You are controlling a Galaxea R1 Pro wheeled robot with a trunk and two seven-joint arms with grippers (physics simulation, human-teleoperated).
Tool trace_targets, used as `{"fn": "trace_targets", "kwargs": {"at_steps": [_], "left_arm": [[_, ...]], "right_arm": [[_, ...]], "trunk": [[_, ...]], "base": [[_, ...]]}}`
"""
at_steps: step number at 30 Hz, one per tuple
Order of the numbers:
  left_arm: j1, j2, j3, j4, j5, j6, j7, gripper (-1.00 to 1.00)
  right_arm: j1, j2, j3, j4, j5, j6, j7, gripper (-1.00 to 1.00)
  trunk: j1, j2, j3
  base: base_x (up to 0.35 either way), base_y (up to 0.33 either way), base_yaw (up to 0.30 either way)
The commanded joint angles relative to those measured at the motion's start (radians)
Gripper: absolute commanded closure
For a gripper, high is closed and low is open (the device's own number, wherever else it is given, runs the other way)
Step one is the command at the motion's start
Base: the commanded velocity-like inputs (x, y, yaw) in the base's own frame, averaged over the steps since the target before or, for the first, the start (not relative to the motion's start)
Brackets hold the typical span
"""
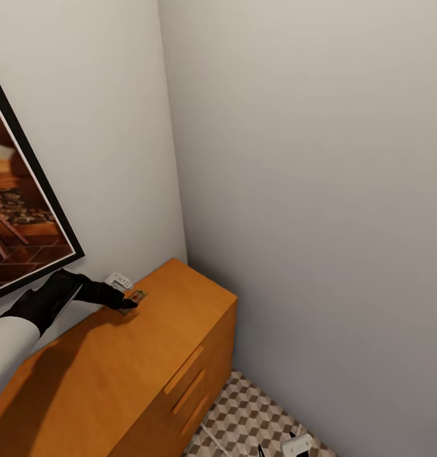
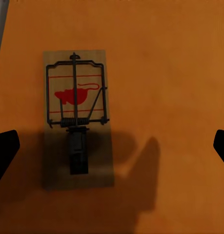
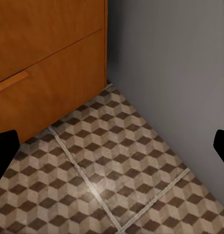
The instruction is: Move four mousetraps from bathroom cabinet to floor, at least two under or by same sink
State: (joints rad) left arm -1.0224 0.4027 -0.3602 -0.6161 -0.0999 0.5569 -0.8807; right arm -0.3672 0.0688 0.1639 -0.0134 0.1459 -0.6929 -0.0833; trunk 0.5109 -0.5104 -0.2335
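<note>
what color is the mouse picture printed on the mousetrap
Red, on the tan mousetrap; clearest in the left wrist view.

the cabinet is orange wood. the mousetrap is tan with black metal and a red mouse picture. the bathroom floor has brown and beige cubes.

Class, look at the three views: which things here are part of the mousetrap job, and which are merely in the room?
Part of the job:
- mousetrap lying on the cabinet top
- cabinet
- bathroom floor
- left tool, open over the mousetrap

Merely in the room:
- framed picture on the wall
</note>
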Motion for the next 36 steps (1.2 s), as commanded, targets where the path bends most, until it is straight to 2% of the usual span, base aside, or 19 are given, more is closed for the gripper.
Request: {"fn": "trace_targets", "kwargs": {"at_steps": [1, 36], "left_arm": [[-0.001, 0.0, -0.002, -0.002, -0.004, 0.005, -0.004, -1.0], [-0.001, -0.001, -0.002, 0.002, -0.004, 0.005, -0.004, -1.0]], "right_arm": [[-0.001, 0.0, 0.002, 0.001, 0.009, -0.002, -0.009, -1.0], [-0.001, 0.0, 0.002, 0.001, 0.009, -0.002, -0.009, -1.0]], "trunk": [[0.0, -0.002, -0.002], [0.0, -0.002, -0.035]], "base": [[0.0, 0.0, 0.0], [0.0, 0.0, 0.0]]}}
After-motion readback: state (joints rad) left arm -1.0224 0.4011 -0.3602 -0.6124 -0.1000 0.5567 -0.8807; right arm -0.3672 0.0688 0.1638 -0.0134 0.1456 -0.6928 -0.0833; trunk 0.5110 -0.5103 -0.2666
